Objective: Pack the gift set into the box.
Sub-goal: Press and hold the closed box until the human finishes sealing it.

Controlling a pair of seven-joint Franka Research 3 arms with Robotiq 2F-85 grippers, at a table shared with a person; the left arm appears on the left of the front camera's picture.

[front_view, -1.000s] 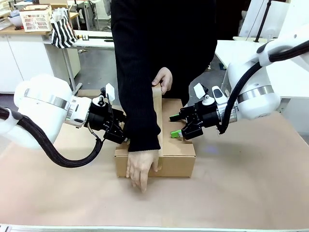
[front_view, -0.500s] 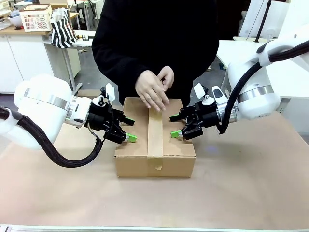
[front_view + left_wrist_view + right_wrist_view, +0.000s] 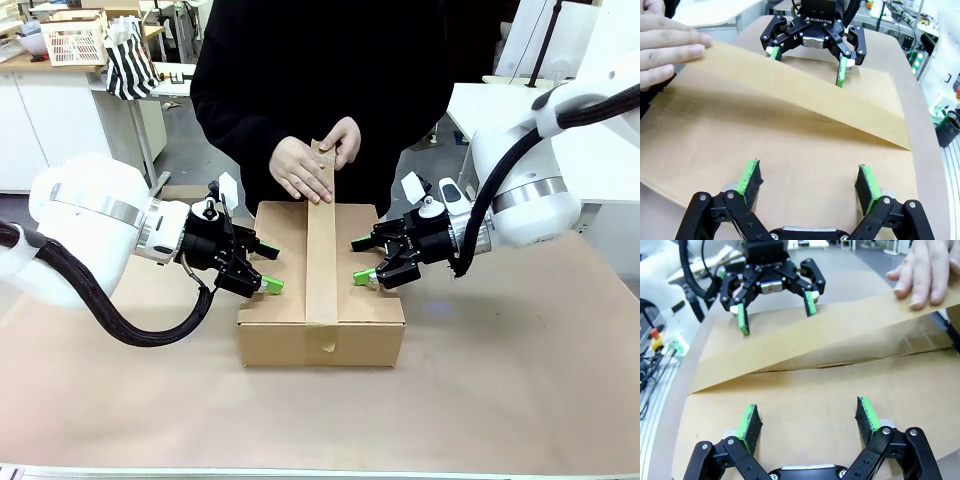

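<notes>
Hands [image 3: 312,168]: the person is pulling a tape strip [image 3: 321,255] up at the box's far edge.
Box [image 3: 320,320]: sitting mid-table, flaps closed; gift set presumably inside, unseen.
Left gripper [image 3: 266,270]: spread wide, pressing the left flap, gripping nothing.
Right gripper [image 3: 362,262]: likewise, on the right flap.
Risk: tape wrinkling if the flaps are lifting.

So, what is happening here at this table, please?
The person's hands are stretching a strip of brown tape over the closed box, along its top seam. The left gripper and right gripper are both open, resting on the box top, one on each side of the tape.
</notes>
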